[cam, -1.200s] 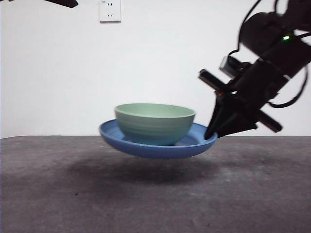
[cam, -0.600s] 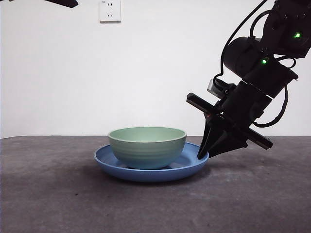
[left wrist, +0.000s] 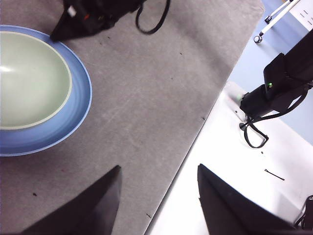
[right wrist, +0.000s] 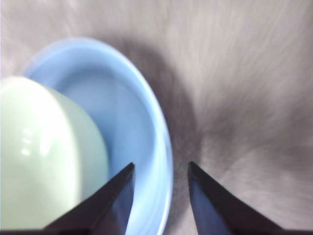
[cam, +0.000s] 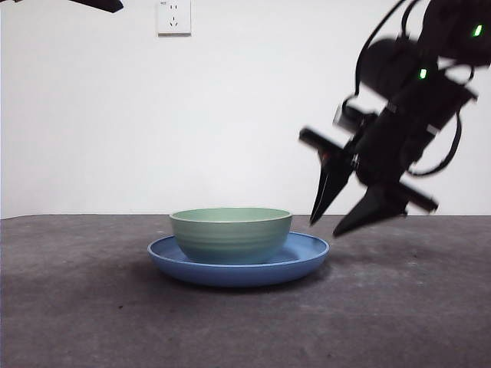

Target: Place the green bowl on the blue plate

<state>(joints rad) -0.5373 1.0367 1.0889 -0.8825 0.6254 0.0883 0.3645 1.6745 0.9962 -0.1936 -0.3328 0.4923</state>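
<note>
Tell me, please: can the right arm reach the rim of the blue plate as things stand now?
Probably yes. The right pincer hangs open just above the blue plate at its near rim, with nothing between; the green bowl sits further in.

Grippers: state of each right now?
Left gripper: open, holding nothing, away from the dishes.
Right gripper: open, holding nothing, just above the blue plate rim; green bowl sits on the plate.

Grey table mat, white wall socket, perhaps tripod feet

Mint-green bowl, glossy blue plate
</note>
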